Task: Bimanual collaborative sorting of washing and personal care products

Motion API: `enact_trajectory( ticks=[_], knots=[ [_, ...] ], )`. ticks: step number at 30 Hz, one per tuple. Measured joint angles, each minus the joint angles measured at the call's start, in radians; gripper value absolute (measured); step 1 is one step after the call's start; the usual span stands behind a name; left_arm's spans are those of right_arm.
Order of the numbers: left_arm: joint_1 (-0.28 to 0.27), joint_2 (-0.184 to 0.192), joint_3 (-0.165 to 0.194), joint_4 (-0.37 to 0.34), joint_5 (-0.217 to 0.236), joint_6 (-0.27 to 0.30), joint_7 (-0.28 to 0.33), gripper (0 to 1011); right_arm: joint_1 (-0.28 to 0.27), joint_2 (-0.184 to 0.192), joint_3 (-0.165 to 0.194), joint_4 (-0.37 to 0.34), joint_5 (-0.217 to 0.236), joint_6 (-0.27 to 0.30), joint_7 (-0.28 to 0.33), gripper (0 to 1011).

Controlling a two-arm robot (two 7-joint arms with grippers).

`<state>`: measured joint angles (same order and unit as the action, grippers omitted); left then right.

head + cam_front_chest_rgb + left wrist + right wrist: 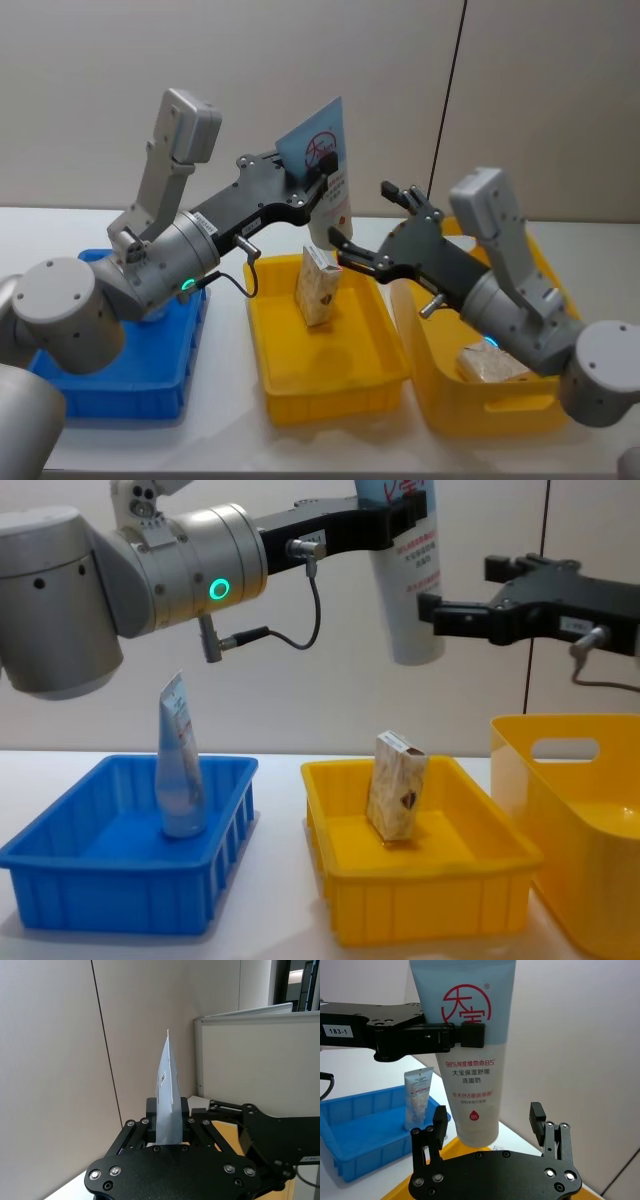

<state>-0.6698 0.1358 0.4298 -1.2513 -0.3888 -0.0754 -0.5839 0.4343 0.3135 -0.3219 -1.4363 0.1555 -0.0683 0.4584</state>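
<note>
Fingers of the left gripper [318,178] pinch the big tube [322,170] high above the middle yellow bin [325,385], and the right gripper [372,228], spread wide just beside it, probably needs to close on its bottom end next.

Red 大宝 logo and "98%", "B5" on the held tube [467,1060], "183-1" label on the left tool [447,1037]
</note>
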Motion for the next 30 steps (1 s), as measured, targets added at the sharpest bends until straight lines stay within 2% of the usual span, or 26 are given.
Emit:
enact_trajectory(
  ticks=[10,18,22,29,30],
  knots=[
    [0.000,0.000,0.000,0.000,0.000,0.000,0.000,213,0.081,-0.025,-0.044,0.106,0.001,-0.022,0.037,1002],
    [0.000,0.000,0.000,0.000,0.000,0.000,0.000,213,0.122,-0.040,-0.066,0.163,0.001,-0.037,0.052,1002],
    [0.000,0.000,0.000,0.000,0.000,0.000,0.000,213,0.144,-0.048,-0.077,0.193,0.001,-0.050,0.061,945],
    [0.000,0.000,0.000,0.000,0.000,0.000,0.000,214,0.167,-0.057,-0.089,0.225,0.003,-0.066,0.067,730],
    [0.000,0.000,0.000,0.000,0.000,0.000,0.000,252,0.169,-0.058,-0.091,0.227,0.003,-0.068,0.067,730]
  ],
)
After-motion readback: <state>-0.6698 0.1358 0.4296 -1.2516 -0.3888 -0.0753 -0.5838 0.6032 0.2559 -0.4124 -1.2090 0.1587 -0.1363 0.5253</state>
